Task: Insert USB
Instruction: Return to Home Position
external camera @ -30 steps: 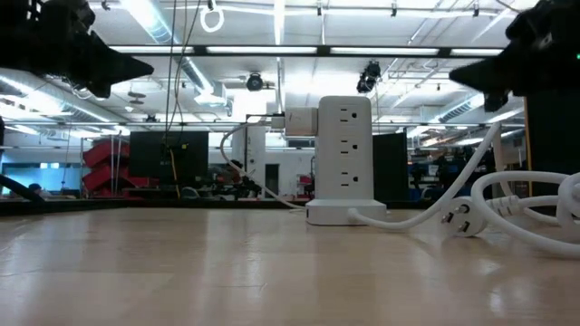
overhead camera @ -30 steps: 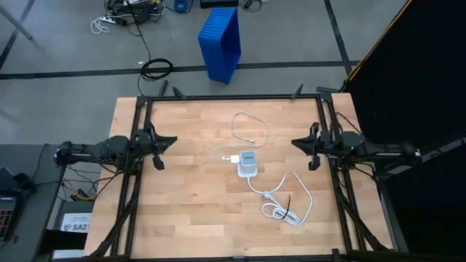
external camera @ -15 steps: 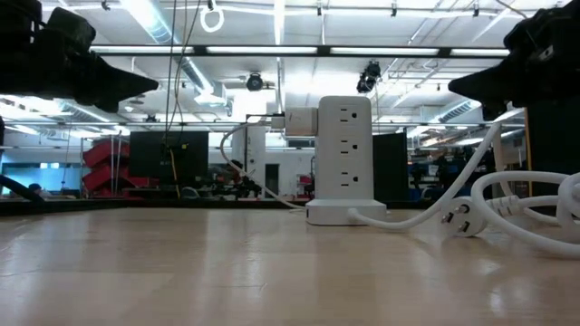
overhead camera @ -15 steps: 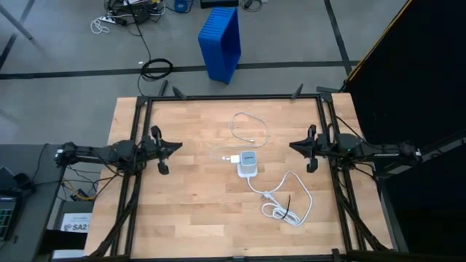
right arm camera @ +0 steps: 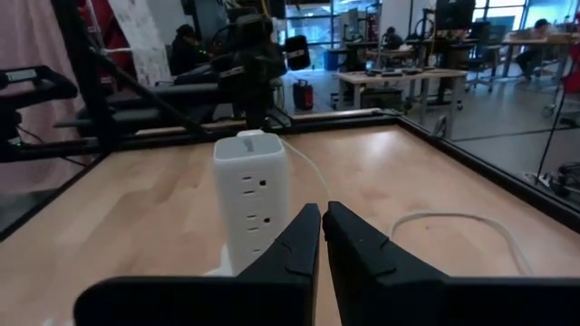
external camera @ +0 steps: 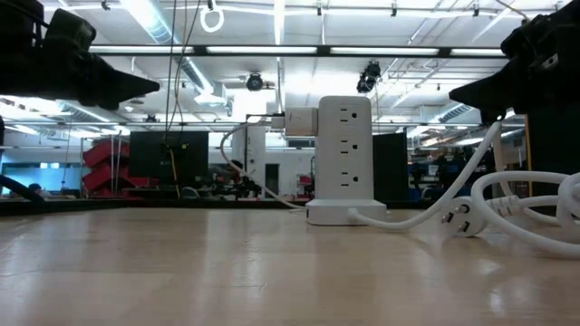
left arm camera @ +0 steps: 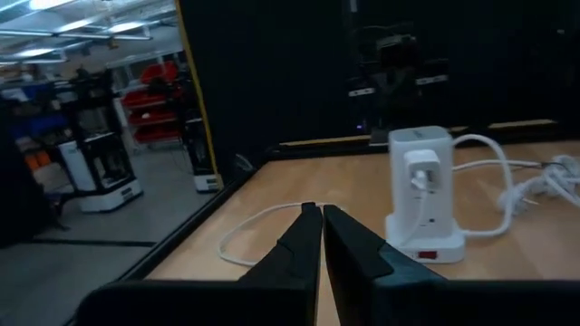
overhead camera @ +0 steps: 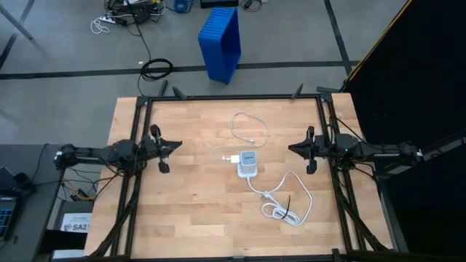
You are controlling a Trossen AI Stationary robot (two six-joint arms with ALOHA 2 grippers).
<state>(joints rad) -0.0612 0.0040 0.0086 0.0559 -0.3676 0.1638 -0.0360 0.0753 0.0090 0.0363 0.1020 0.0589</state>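
Table (overhead camera: 182, 218): wooden, with an arm parked at each side edge. Left gripper (overhead camera: 162, 149), right gripper (overhead camera: 309, 151): fingers pressed together, empty. Outlet extension (overhead camera: 248, 161): centre, with charger (overhead camera: 231, 158) plugged in. USB (overhead camera: 233, 125): thin loop just beyond the extension. Likely light, limp and slippery, so you should pinch its stiff end.

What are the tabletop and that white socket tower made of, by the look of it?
The tabletop looks like wood: pale jointed strips with visible grain, matte finish. The socket tower seems moulded plastic: smooth, uniformly white, with a slight sheen.
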